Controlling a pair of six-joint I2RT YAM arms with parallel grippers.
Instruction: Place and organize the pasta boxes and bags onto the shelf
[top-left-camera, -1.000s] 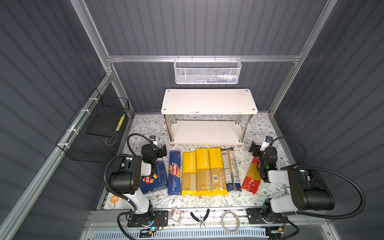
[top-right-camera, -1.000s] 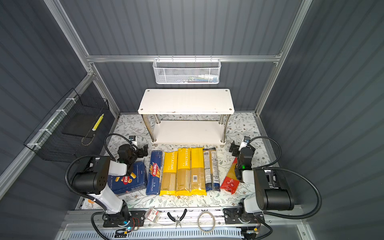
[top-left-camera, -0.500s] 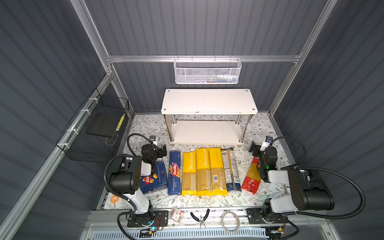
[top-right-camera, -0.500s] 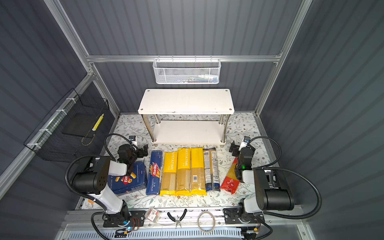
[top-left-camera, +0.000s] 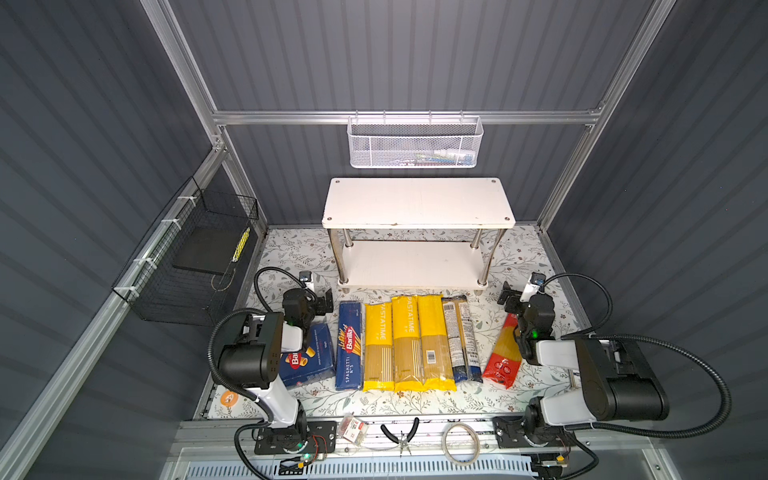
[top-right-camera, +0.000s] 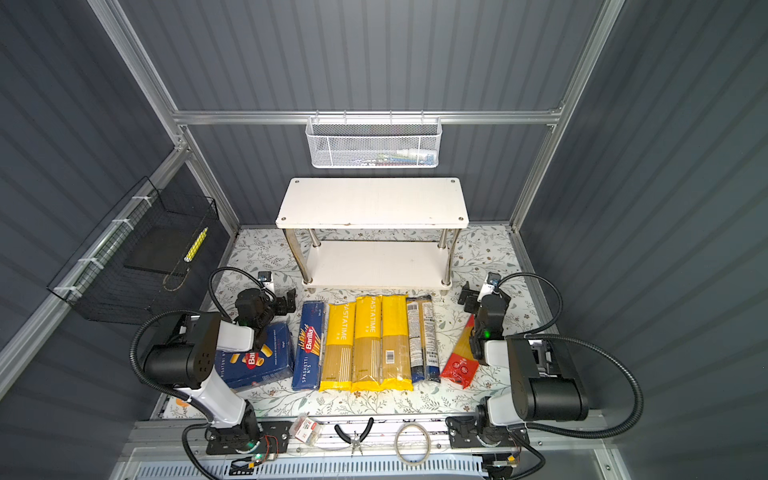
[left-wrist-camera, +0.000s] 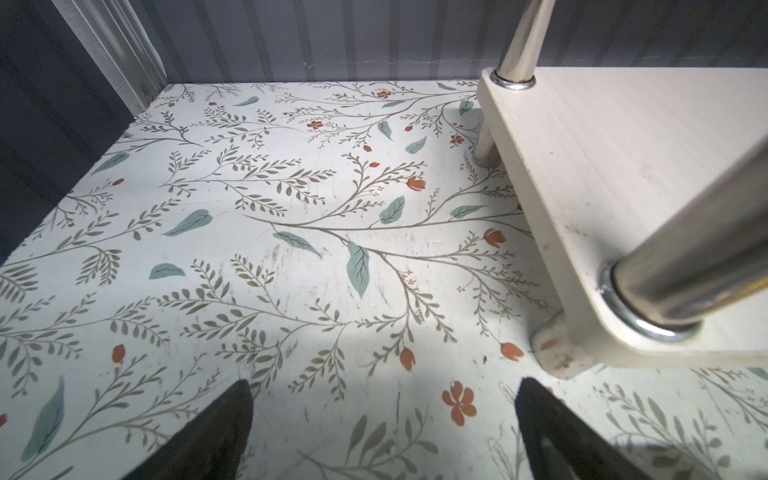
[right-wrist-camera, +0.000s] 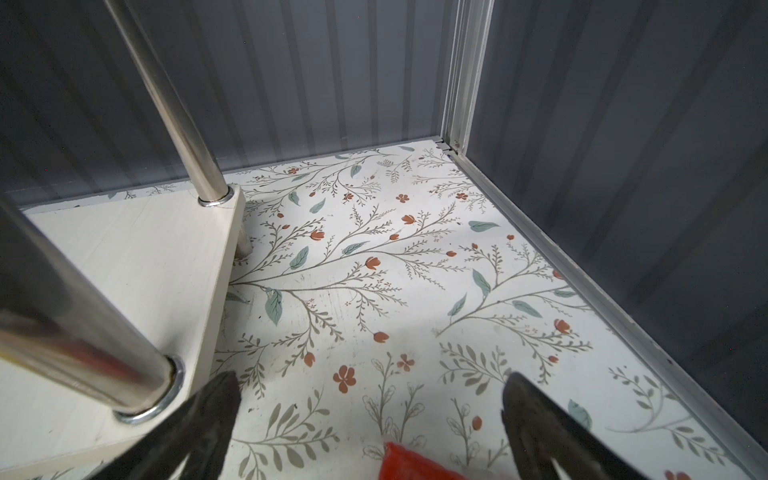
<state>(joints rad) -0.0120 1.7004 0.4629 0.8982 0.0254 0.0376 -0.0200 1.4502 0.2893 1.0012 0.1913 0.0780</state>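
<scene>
My left gripper (left-wrist-camera: 382, 386) hangs released over the floral-patterned tabletop (left-wrist-camera: 291, 232), nothing between its fingers, with the white two-tier shelf with chrome posts (left-wrist-camera: 623, 166) just beside it. My right gripper (right-wrist-camera: 370, 384) is spread wide too, and the red-and-clear plastic spaghetti bag (right-wrist-camera: 411, 463) lies ungripped beneath it. The blue cardboard pasta boxes (top-left-camera: 309, 361) and yellow plastic spaghetti bags (top-left-camera: 405, 340) lie in a row on the near side of and between both

Shelf (top-left-camera: 417, 203) boards matt white wood-look (edges scuffed); legs (left-wrist-camera: 521, 37) polished chrome; pasta bags (top-left-camera: 405, 345) glossy plastic; table covering (left-wrist-camera: 291, 187) matt.
</scene>
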